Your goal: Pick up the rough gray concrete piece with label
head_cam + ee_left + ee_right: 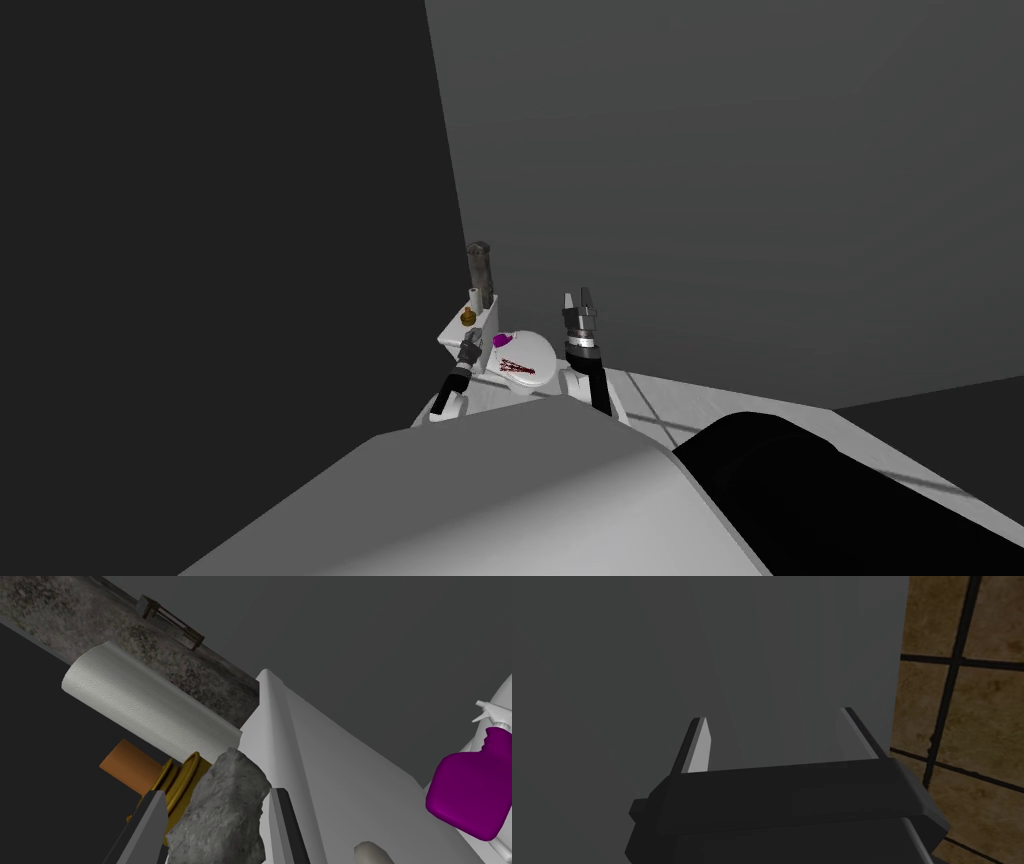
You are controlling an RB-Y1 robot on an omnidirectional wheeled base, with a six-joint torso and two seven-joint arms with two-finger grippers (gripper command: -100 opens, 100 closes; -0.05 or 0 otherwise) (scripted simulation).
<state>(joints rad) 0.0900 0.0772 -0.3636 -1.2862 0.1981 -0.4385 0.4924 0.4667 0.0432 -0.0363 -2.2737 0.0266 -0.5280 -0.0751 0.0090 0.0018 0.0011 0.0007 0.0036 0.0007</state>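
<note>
Your left gripper [217, 791] is closed onto the concrete piece [220, 816]. Its two thin blades press the chunk's sides, set narrower than a free stance. The piece is a rough, mottled gray lump with a jagged, broken outline and a pitted, grainy face. Its peak rises just past your fingertips. It sits at the front edge of the toilet tank [320, 776], a smooth white box with a rounded lip. You cannot tell from here whether the piece's underside rests on the tank top or hangs clear of it.

Just beside the piece, on the side away from the tank's long bare stretch, is a brass-coloured bottle [175, 781]. It has ribbed rings at the neck and a plain orange cylindrical cap [127, 768]. Behind the bottle is a white paper roll [150, 703] with a fine embossed swirl pattern. Behind the roll, at the tank's back corner, rises a tall gray column [210, 671], coarse and speckled like the piece. A small dark frame [170, 618] is fixed to its side.

In the head view the same row stands upright along one end of the tank top, with the column [481, 265] tallest. The left gripper [470, 348] is at the tank's front edge.

A glossy purple spray bottle [470, 796] with a white trigger lies on the white toilet lid [530, 372], well apart from the piece. The lid also carries dark red streaks.

Your right gripper [774, 713] is raised beside the toilet [581, 298] with its blades spread wide and nothing between them.
</note>
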